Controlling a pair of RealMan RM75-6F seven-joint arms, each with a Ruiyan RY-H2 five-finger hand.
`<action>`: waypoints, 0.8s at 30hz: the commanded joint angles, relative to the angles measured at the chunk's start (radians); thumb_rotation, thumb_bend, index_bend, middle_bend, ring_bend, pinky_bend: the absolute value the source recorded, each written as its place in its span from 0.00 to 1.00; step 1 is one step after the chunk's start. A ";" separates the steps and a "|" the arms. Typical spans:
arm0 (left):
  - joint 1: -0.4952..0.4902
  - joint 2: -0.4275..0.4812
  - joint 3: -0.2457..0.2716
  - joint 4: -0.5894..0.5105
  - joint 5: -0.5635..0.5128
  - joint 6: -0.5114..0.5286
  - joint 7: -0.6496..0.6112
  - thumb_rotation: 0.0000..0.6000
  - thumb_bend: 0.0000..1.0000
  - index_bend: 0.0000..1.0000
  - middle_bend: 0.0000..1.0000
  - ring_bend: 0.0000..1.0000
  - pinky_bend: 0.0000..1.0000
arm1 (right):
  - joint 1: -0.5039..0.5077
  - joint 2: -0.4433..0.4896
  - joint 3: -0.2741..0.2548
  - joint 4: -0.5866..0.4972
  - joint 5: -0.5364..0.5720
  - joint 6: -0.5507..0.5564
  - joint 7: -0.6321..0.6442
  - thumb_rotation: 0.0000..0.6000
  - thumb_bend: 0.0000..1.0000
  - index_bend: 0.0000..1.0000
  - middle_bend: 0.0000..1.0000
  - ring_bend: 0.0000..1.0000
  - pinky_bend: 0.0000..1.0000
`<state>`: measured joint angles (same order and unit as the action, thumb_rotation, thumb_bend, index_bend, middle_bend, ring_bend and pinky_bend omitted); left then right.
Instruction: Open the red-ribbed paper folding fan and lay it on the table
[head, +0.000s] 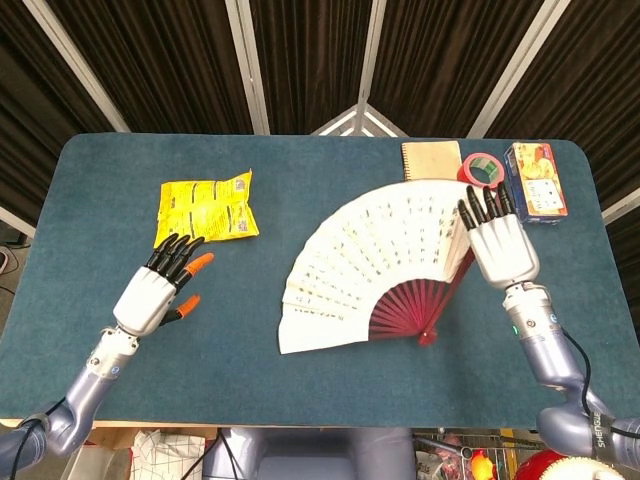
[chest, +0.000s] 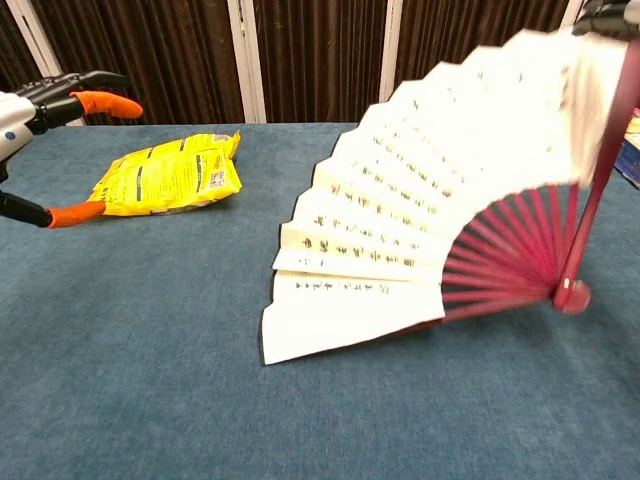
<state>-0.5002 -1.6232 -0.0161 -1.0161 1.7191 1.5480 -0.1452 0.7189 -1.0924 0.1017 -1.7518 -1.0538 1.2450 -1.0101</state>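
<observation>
The fan (head: 375, 265) is spread wide and tilted up, its lower left corner down near the table (head: 330, 390) and its right side raised. A broad strip of bare blue cloth lies between it and the near edge. The right hand (head: 497, 243) holds the fan by its outer red rib at the upper right; the grip itself is hidden behind the paper, and in the chest view only dark fingertips (chest: 608, 12) show at the top corner. The left hand (head: 160, 288) hangs well apart to the left, holding nothing, fingers spread, with open cloth all round it. Behind it lies a yellow packet (head: 207, 206). Along the far right edge, a notebook (head: 432, 160) and a red tape roll (head: 482, 168) are partly covered by the fan; a box (head: 535, 181) sits just beyond.
</observation>
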 joint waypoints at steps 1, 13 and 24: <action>0.023 0.010 0.017 -0.024 -0.003 0.008 -0.005 1.00 0.39 0.17 0.00 0.00 0.00 | 0.001 -0.012 0.016 -0.003 -0.019 0.036 -0.021 1.00 0.29 0.11 0.08 0.10 0.09; 0.215 0.171 0.065 -0.376 -0.161 0.009 0.326 1.00 0.39 0.15 0.00 0.00 0.00 | -0.102 -0.007 0.121 -0.299 -0.045 0.022 0.557 1.00 0.29 0.11 0.08 0.13 0.09; 0.366 0.343 0.058 -0.673 -0.332 0.110 0.565 1.00 0.38 0.11 0.00 0.00 0.00 | -0.336 -0.086 -0.107 -0.126 -0.384 0.234 0.663 1.00 0.29 0.12 0.08 0.13 0.09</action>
<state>-0.1798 -1.3329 0.0435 -1.6368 1.4299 1.6218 0.3915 0.4728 -1.1309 0.0806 -1.9748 -1.3521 1.3994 -0.3850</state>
